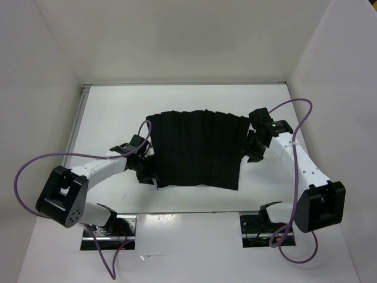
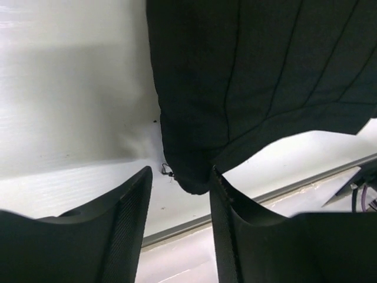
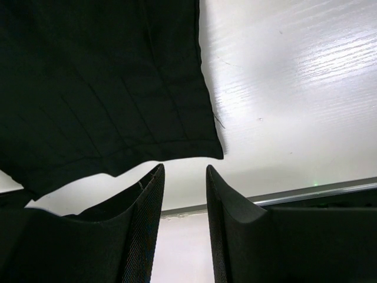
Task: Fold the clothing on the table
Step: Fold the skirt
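Observation:
The black pleated clothing (image 1: 195,147) lies flat on the white table (image 1: 177,97). My left gripper (image 1: 145,169) is at its near-left corner. In the left wrist view that rounded corner (image 2: 191,177) of the clothing (image 2: 259,65) reaches down between the tips of the left gripper (image 2: 179,172) and touches the right-hand finger (image 2: 227,224); the jaws stand apart. My right gripper (image 1: 253,148) is at the garment's right edge. In the right wrist view the right gripper (image 3: 184,169) is open with nothing between its fingers, just below a corner of the clothing (image 3: 106,88).
White walls bound the table on three sides. A thin metal edge strip (image 1: 76,121) runs along the left; the table's metal rim (image 2: 283,191) also shows in the left wrist view and the rim (image 3: 306,190) in the right wrist view. Purple cables (image 1: 26,168) loop beside both arms. Base mounts (image 1: 109,230) sit at the near edge.

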Robot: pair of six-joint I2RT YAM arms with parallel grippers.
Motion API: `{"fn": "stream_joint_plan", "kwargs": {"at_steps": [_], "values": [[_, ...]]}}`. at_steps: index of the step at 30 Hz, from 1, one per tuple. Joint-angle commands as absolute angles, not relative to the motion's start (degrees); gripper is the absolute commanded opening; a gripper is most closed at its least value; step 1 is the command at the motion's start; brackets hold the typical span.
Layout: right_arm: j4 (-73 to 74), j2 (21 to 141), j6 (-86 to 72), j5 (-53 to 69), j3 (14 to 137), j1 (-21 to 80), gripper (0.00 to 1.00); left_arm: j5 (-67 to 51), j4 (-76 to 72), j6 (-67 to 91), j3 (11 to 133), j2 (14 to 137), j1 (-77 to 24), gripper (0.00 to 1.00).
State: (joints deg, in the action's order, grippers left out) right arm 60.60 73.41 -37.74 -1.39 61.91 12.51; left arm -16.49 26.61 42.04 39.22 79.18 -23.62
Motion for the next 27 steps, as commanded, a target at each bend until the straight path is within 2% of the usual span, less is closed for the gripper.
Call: {"fn": "stream_joint_plan", "kwargs": {"at_steps": [1, 13, 15, 16, 18, 25, 26, 27], "values": [[62.49, 72.33, -38.58, -2.99, 65.38, 13.10, 0.40, -14.24, 26.28, 43.51, 38.33, 79.53, -23.82, 0.50], [60.65, 75.93, -39.11, -1.67, 63.54, 13.10, 0.40, -14.24, 22.51, 42.90, 36.65, 87.18, -25.49, 0.47], [59.94, 77.50, -39.81, -0.02, 61.53, 13.10, 0.40, -14.24, 21.62, 42.28, 36.65, 90.78, -26.62, 0.41], [58.38, 78.04, -39.81, 0.70, 60.91, 13.62, 0.40, -14.24, 20.75, 41.75, 37.43, 93.05, -26.63, 0.32], [57.13, 79.71, -41.04, 1.23, 59.16, 13.62, 0.40, -14.24, 20.21, 41.75, 38.22, 94.91, -27.94, 0.23], [55.28, 85.60, -43.33, 1.23, 54.85, 14.15, 0.40, -14.24, 22.58, 40.61, 42.44, 97.56, -29.18, 0.02], [54.76, 85.61, -44.03, 1.23, 54.23, 14.15, 0.44, -13.72, 23.20, 40.61, 42.97, 97.56, -29.18, 0.00], [54.76, 86.56, -44.03, 1.23, 54.23, 14.15, 0.44, -12.75, 24.51, 40.61, 44.28, 97.04, -29.18, 0.00]]}}
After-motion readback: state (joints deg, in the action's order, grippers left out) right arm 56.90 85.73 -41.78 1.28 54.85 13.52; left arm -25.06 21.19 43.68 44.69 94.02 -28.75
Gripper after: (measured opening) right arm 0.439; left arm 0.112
